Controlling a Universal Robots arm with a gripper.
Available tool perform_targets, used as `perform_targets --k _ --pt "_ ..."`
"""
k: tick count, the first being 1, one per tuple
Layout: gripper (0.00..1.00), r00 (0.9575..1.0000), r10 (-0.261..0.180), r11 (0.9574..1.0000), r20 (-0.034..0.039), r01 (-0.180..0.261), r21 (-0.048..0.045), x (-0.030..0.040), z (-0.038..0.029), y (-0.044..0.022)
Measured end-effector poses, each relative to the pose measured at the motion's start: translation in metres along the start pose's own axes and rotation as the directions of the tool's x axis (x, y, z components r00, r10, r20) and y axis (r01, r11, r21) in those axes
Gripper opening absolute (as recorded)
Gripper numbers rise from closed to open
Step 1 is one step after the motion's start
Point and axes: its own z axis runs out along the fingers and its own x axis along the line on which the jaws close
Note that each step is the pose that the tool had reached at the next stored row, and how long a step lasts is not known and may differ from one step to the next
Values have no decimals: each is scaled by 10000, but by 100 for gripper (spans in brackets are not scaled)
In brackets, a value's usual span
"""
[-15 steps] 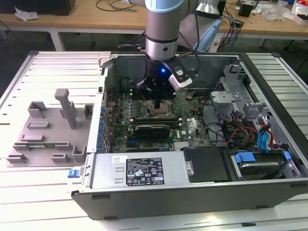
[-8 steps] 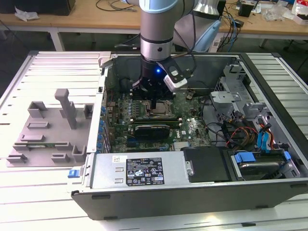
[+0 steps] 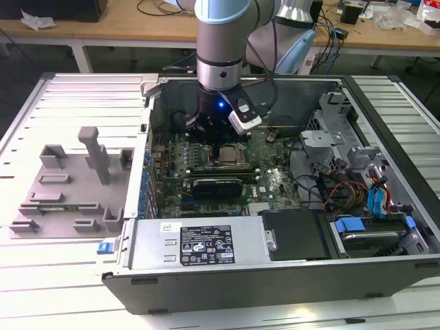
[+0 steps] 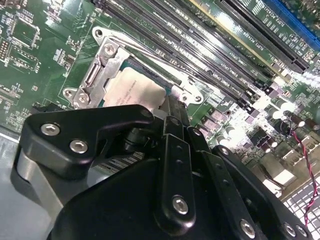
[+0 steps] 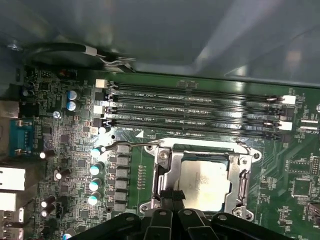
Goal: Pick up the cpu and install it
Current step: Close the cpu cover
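Fingers (image 5: 165, 195) first: you have them drawn together, tips meeting with no more than a hairline between them and nothing visibly pinched. Your gripper (image 3: 217, 146) hangs straight down from the arm into the open computer case (image 3: 275, 278), low over the motherboard (image 3: 278, 184). In the first wrist view the tips sit right at one edge of the cpu (image 5: 205, 181), and the second wrist view shows them at that same edge. You cannot tell from either whether they actually touch the metal. The cpu lies flat in its socket, silvery top up, with the metal socket frame (image 5: 167, 162) lying around its rim. The thin lever (image 5: 131, 144) runs along the side of the frame nearest the memory slots (image 5: 190, 107), which run parallel just beyond the socket. A row of teal-topped capacitors (image 5: 95, 170) stands beside the frame. In the exterior view you will find the long dark expansion card (image 3: 216, 185) just beside the socket on the camera's side. The grey moulded fixture (image 3: 69, 182) rests on the slatted table (image 3: 41, 295) to the exterior view's left of the case, well apart from your gripper
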Motion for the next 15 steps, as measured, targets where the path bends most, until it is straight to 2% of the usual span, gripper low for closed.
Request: perform_targets --k 2,6,10,15 --pt "11 10000 23 10000 6 -23 -86 25 13 3" --pt "11 10000 27 10000 4 -27 -92 27 16 3" --pt "11 10000 29 9998 18 -29 -218 26 21 4" --pt "11 10000 30 9997 19 -30 -248 36 63 7"
